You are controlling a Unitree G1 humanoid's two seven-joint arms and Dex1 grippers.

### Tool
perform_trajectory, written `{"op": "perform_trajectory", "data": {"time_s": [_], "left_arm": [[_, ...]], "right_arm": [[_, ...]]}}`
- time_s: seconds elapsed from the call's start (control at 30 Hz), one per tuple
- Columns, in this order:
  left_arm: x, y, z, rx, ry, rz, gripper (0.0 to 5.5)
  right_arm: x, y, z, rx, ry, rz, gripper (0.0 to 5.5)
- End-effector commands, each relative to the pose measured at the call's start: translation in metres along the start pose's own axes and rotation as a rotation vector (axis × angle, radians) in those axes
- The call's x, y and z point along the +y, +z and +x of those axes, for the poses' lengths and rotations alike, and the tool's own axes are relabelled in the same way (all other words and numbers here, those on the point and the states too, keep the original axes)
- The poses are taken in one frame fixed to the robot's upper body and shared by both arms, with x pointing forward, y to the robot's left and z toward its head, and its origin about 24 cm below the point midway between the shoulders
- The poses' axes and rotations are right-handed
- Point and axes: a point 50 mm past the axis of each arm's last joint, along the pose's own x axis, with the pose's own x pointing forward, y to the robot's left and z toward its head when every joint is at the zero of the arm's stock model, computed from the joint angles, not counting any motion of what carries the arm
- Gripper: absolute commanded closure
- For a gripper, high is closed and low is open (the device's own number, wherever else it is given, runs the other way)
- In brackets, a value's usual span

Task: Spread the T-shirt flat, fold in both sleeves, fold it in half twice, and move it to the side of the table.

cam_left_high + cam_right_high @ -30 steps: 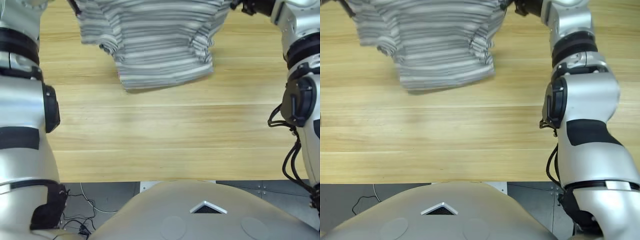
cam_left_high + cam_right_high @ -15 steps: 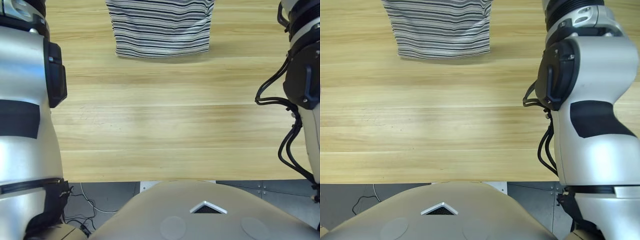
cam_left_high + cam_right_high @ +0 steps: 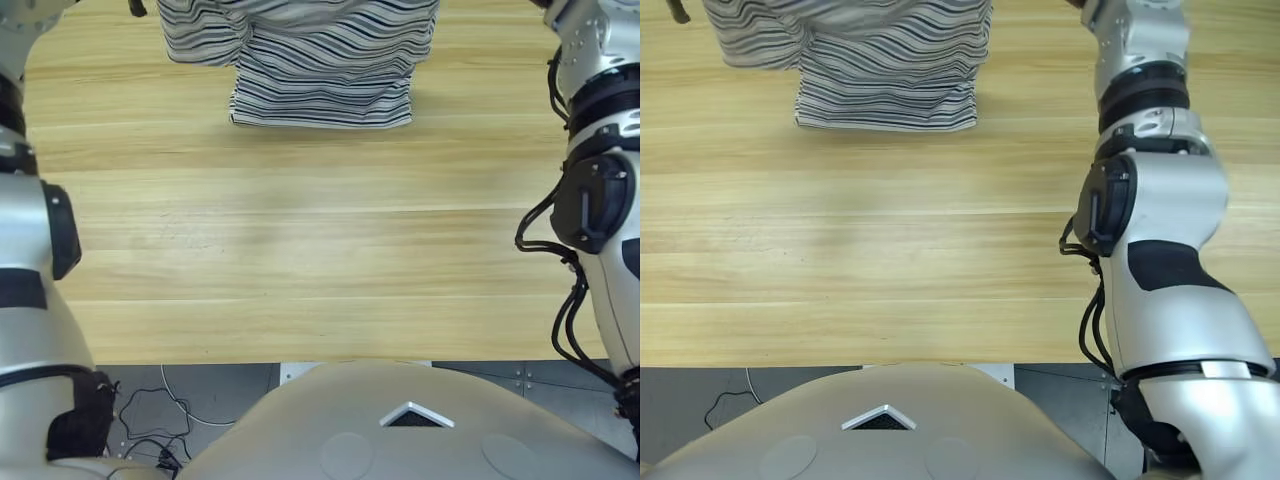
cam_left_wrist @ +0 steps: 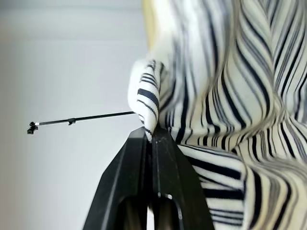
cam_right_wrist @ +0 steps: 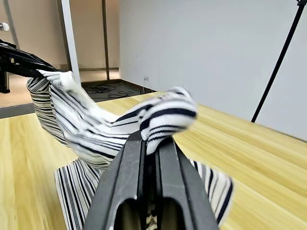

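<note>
T-shirt (image 3: 320, 70) held up, pinched in left gripper (image 4: 152, 134), right gripper (image 5: 150, 140)

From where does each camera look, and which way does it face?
Head eyes: on the head, facing down at table and T-shirt; left arm and right arm at the edges.
Left wrist: on that arm, along left pincer, shut on T-shirt.
Right wrist: likewise, along right pincer, shut on T-shirt.
Shared: all show the T-shirt.

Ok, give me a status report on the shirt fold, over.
Both shut on the T-shirt: left gripper, right gripper. Shirt hangs between them, hem on the table. No obstacle seen.
</note>
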Motion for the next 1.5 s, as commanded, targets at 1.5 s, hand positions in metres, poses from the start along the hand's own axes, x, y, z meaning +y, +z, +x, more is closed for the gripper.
{"op": "perform_trajectory", "data": {"time_s": [1.5], "left_arm": [[-0.136,0.113,-0.09,-0.392,-0.898,-0.1,5.4]], "right_arm": [[0.113,-0.116,-0.147,0.727,0.837,-0.022,5.38]]}}
